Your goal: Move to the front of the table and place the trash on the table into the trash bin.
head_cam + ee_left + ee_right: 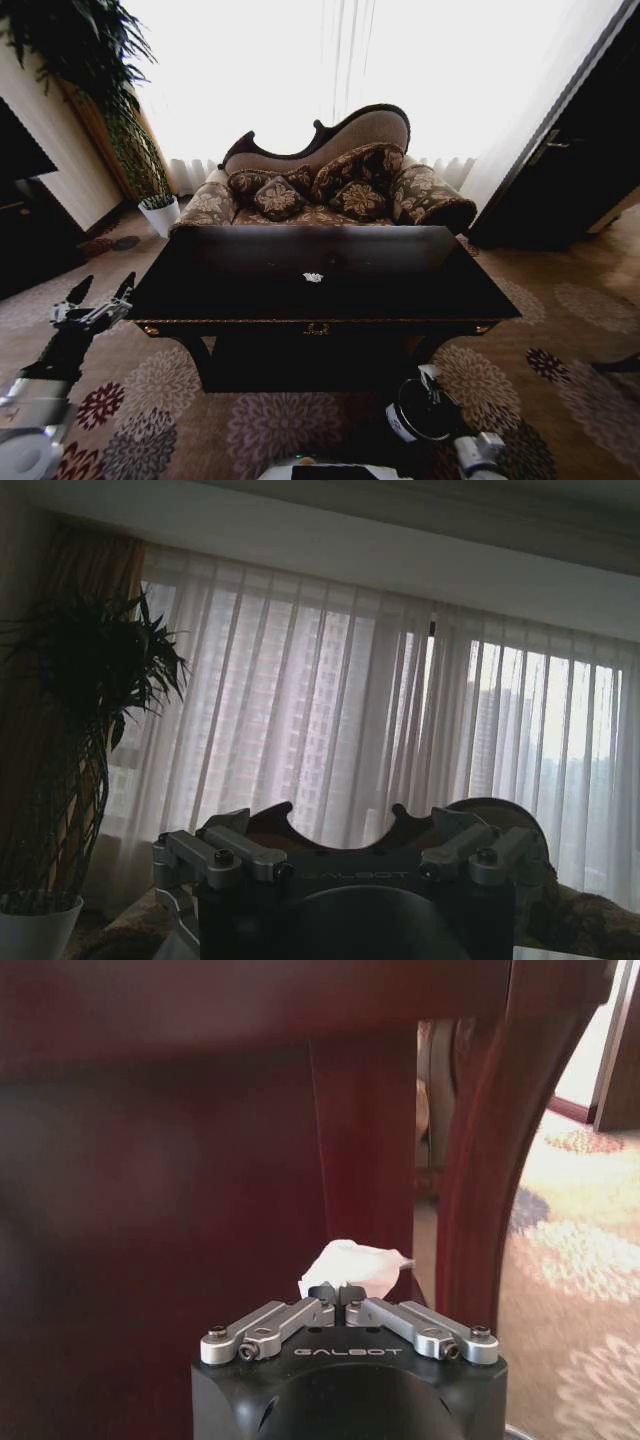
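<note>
The dark glossy table (400, 290) stands right in front of me. One crumpled white paper wad of trash (313, 277) lies near the middle of its top. My right gripper (340, 1292) is low beside the table's curved leg (490, 1140), shut on another white paper wad (352, 1264). In the head view that gripper (430, 382) hangs just over the round black trash bin (418, 418) on the carpet, under the table's front right. My left gripper (100, 292) is held out to the left of the table, open and holding nothing, with its spread linkages (345, 845) facing the window.
A patterned sofa (330, 190) with cushions stands behind the table. A tall plant in a white pot (160, 213) is at the back left, also seen as the white pot (35, 920). Dark furniture (30, 220) lines the left wall, a dark door (570, 150) the right. Flowered carpet (580, 330) surrounds the table.
</note>
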Robot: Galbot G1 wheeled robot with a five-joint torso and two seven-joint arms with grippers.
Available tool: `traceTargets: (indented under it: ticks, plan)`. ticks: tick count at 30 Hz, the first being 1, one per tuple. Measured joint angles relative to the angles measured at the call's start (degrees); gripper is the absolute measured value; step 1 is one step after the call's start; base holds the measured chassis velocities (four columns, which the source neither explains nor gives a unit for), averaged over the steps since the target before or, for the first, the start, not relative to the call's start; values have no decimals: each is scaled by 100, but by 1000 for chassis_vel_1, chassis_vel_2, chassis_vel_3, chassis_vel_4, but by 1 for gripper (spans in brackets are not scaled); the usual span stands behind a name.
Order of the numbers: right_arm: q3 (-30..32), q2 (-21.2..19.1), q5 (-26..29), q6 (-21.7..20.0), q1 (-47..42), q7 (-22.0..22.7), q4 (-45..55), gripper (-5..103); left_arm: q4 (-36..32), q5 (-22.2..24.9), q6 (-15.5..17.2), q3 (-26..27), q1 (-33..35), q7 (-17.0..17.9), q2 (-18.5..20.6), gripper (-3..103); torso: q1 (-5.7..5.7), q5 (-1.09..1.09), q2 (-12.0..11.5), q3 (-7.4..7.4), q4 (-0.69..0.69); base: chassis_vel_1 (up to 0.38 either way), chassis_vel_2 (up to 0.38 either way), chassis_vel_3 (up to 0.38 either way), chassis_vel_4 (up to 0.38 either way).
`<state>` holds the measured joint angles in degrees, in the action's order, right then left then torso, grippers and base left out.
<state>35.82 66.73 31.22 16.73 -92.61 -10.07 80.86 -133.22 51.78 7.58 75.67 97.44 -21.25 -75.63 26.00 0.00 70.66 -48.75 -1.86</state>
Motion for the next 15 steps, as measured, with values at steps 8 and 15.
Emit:
traceTargets:
  ticks: [8,15]
  plan:
    - [-485,-412,-47,-98,963,48,-1829,1,-89,222,6,403,262,14,84,100,0,-1,0,0,1,0,0,0,0]
    - [-831,-442,-4,-303,1478,39,-2913,1,-165,276,11,545,415,18,96,100,0,-1,0,0,0,0,0,0,0]
